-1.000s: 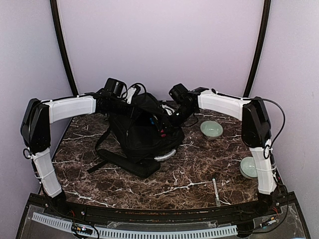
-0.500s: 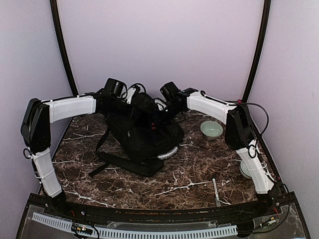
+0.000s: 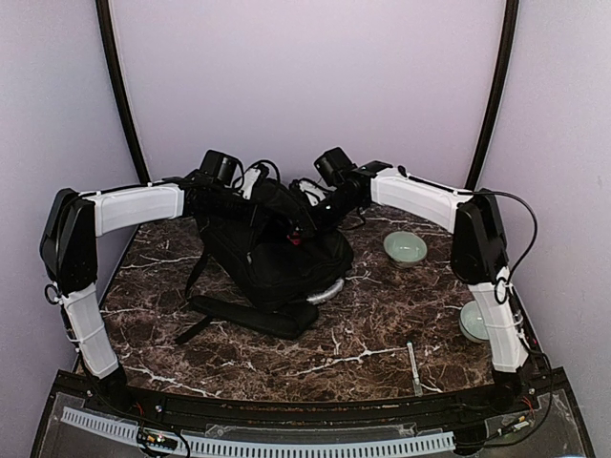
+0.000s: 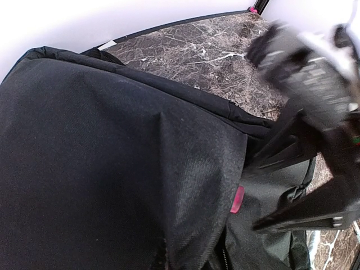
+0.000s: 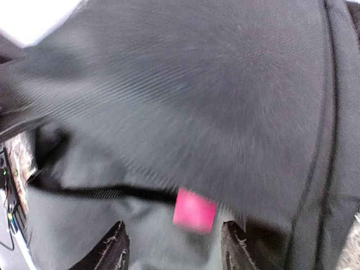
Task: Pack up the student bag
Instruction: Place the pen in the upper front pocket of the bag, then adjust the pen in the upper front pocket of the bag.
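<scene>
The right gripper (image 5: pixel 173 239), jaws spread, is at the open mouth of the student bag (image 3: pixel 277 258), by the pink-red item there; whether the left gripper (image 3: pixel 239 191) grips cannot be told.

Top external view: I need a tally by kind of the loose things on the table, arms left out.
Black backpack: 1
Pale green bowls: 2 (the nearer one is partly hidden by the right arm)
Thin pale stick-like item: 1 (too small to identify)
Total: 4
</scene>
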`<action>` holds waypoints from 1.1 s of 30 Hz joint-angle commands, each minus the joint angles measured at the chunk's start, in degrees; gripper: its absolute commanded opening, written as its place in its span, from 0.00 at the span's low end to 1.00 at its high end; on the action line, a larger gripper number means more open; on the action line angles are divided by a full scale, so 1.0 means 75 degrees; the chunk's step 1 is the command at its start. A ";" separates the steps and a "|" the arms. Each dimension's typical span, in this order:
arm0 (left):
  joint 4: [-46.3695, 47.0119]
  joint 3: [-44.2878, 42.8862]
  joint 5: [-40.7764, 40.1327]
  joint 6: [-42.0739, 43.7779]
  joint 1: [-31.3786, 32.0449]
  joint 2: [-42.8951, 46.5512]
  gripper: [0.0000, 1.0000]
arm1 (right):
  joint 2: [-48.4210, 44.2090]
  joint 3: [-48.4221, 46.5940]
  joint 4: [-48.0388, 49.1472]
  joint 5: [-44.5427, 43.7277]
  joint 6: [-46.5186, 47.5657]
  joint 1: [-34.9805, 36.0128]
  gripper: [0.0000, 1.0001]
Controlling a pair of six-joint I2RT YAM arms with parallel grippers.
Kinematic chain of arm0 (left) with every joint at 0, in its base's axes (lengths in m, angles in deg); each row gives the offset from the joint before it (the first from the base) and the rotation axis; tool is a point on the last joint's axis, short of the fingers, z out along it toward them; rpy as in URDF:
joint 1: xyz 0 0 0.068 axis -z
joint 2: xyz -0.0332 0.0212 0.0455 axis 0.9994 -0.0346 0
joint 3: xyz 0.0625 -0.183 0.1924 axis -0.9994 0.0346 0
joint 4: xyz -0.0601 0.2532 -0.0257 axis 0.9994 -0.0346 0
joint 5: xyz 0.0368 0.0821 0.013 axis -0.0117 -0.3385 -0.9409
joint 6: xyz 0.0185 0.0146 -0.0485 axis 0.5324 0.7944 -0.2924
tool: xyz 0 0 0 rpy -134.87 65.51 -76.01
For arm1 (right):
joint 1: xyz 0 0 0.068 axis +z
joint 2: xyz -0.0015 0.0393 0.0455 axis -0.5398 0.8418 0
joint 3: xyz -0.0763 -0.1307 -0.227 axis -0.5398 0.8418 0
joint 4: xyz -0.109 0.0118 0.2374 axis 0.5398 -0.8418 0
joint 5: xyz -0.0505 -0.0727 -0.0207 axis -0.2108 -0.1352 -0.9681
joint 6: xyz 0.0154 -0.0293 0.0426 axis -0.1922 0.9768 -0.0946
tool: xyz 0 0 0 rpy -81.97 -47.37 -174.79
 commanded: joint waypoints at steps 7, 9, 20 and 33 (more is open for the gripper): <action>0.0221 -0.0348 0.0687 -0.0007 0.0200 0.0424 0.04 | -0.1762 0.1970 0.0476 0.1084 0.1862 -0.0031 0.53; 0.0221 -0.0351 0.0700 -0.0002 0.0199 0.0432 0.04 | -0.1847 0.2210 0.0592 0.0941 0.2236 -0.0020 0.29; 0.0244 -0.0337 0.0692 -0.0015 0.0200 0.0467 0.04 | -0.1069 0.1885 0.0580 0.0339 0.2794 0.0030 0.01; 0.0262 -0.0330 0.0770 -0.0066 0.0211 0.0402 0.04 | -0.0207 0.1014 0.3135 -0.0431 0.1131 0.0056 0.05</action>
